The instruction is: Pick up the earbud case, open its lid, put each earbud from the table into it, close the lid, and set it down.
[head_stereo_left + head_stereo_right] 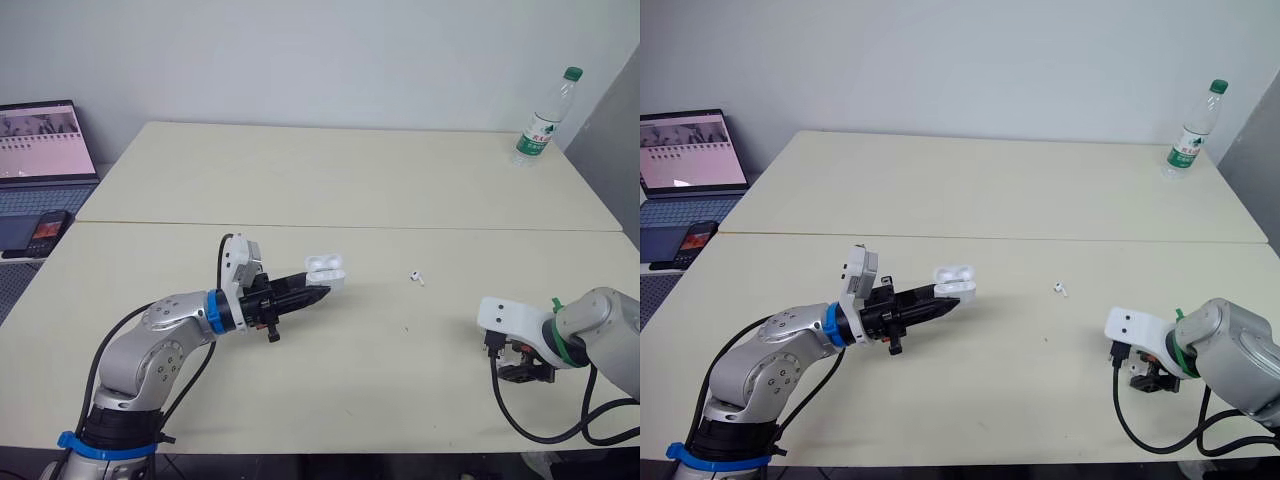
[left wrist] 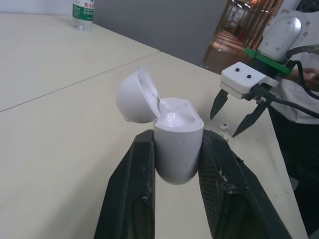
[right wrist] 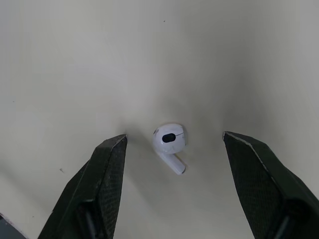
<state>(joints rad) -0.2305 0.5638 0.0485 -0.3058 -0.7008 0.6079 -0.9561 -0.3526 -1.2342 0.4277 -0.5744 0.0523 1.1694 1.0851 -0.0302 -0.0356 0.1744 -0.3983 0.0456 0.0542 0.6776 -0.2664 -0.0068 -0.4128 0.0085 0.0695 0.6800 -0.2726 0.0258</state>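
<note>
One earbud is centred directly beneath the right end effector, spread apart; the open earbud case is clamped in the left end effector.

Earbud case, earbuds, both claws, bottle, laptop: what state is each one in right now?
Earbud case: lid open, held off the table.
Left claw: shut on the case.
Right claw: open, lowered over an earbud.
Earbud under right claw: lying on the table, ungripped.
Mid-table earbud: lying loose.
Water bottle: upright, capped.
Laptop: open, screen lit.
</note>
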